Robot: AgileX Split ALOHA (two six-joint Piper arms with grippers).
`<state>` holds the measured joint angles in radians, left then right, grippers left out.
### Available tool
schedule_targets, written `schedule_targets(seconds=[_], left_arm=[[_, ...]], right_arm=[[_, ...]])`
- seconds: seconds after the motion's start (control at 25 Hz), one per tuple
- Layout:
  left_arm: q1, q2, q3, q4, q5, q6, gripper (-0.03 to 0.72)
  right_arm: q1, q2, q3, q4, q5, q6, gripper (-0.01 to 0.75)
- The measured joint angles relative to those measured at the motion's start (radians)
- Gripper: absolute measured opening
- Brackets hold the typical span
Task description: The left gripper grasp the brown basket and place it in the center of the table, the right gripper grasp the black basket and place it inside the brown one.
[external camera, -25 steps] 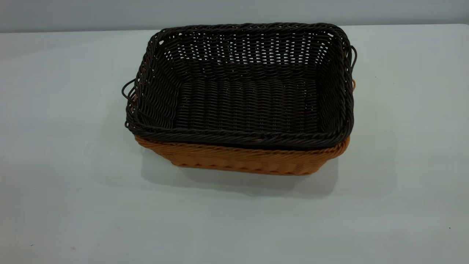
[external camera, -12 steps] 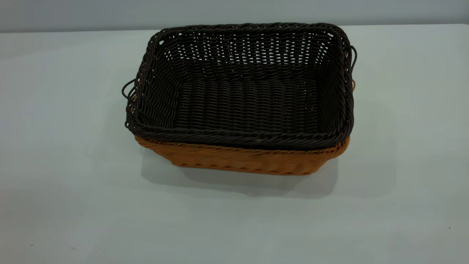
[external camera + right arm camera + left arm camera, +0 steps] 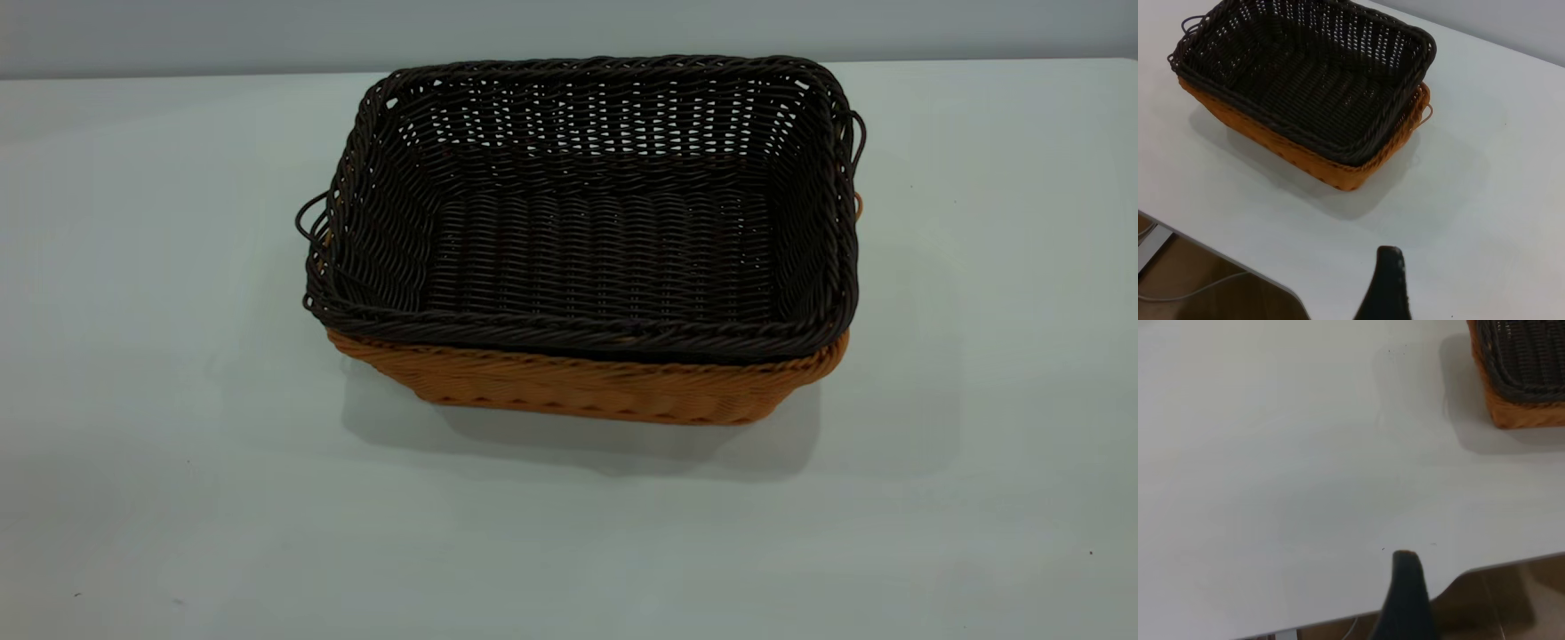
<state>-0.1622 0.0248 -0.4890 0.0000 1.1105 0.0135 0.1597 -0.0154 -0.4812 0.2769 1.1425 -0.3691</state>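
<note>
- Exterior view: the black basket is sitting nested inside the brown basket, upper middle of the frame; only an orange-tan strip is showing below the dark braided rim. The stack is resting on the table, casting a soft shadow at lower centre. A plain grey wall is running along the top edge. Neither arm is showing here.
- Left wrist view: the left gripper is appearing as one dark finger at the bottom centre, over the table's edge, well apart from the baskets; whether it is wide or narrow I cannot tell. A basket corner is peeking in at the upper right, and brown floor is showing at the lower right.
- Right wrist view: the right gripper is showing as one dark finger at bottom centre, apart from the nested baskets at upper left; its spread I cannot tell.
</note>
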Motion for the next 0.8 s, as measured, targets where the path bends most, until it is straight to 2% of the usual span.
schedule_targets(seconds=[0.12,0.4,0.8], left_arm=[[0.006,-0.001,0.000,0.000,0.000,0.000,0.530],[0.130,-0.034,0.000,0.009,-0.001,-0.001,0.530],[0.133,-0.044,0.000,0.012,-0.001,0.000,0.530]], right_arm=[[0.000,0.000,0.000,0.000,0.000,0.000,0.573],[0.000,0.000,0.000,0.000,0.000,0.000,0.573],[0.000,0.000,0.000,0.000,0.000,0.000,0.573]])
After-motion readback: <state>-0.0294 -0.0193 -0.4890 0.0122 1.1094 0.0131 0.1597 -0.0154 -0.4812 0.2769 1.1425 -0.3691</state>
